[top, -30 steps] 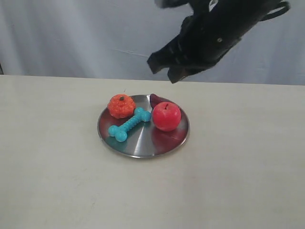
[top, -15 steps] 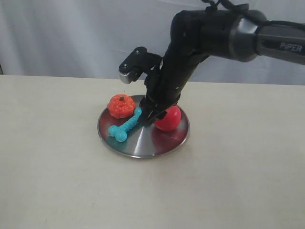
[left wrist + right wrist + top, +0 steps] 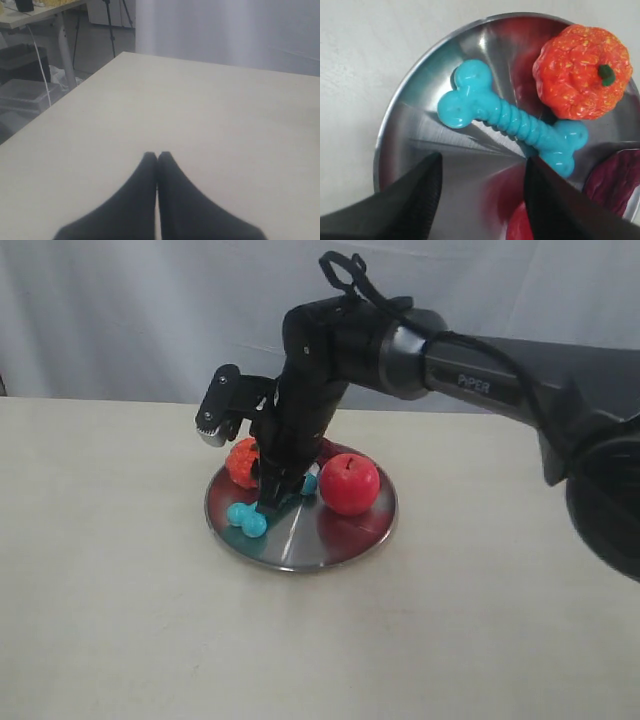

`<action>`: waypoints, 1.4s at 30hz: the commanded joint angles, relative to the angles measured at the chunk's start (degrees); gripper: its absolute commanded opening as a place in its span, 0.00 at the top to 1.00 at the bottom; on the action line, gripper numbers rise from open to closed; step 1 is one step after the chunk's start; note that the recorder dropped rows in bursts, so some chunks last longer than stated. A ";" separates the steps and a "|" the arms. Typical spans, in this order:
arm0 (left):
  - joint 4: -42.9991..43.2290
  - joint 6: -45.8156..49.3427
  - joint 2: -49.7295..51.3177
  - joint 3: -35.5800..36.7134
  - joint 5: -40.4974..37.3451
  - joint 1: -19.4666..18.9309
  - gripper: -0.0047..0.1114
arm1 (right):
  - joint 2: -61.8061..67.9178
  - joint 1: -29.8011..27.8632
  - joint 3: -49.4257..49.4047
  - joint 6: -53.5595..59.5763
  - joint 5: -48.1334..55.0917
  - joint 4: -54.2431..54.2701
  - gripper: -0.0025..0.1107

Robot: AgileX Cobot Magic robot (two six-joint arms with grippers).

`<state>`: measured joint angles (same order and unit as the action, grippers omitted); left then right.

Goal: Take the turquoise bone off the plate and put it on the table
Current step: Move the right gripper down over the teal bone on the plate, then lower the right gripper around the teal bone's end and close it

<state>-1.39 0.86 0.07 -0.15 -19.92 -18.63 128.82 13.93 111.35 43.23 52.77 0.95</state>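
R tool (image 3: 482,172) dropped to plate (image 3: 402,135) in last sec, now spread over bone (image 3: 512,120) (no pinch yet), grab's next. L tool (image 3: 157,157) pressed together, idle.

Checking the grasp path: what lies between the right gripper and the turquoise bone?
Nothing but bare plate, seen in the right wrist view: the right gripper is open, close to the turquoise bone.
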 commanded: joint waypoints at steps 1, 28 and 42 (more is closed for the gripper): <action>-0.06 -0.24 -0.07 0.15 0.31 -0.13 0.96 | 3.62 0.13 4.89 1.45 4.79 -0.95 0.55; -0.06 -0.24 -0.07 0.15 0.31 -0.13 0.96 | 9.49 0.47 7.92 5.97 -0.35 -14.51 0.53; -0.06 -0.24 -0.07 0.15 0.31 -0.13 0.96 | 10.86 0.33 7.92 5.85 -2.29 -5.92 0.57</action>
<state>-1.39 0.86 0.07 -0.15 -19.92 -18.63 139.70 14.42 119.02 48.80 51.09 -7.68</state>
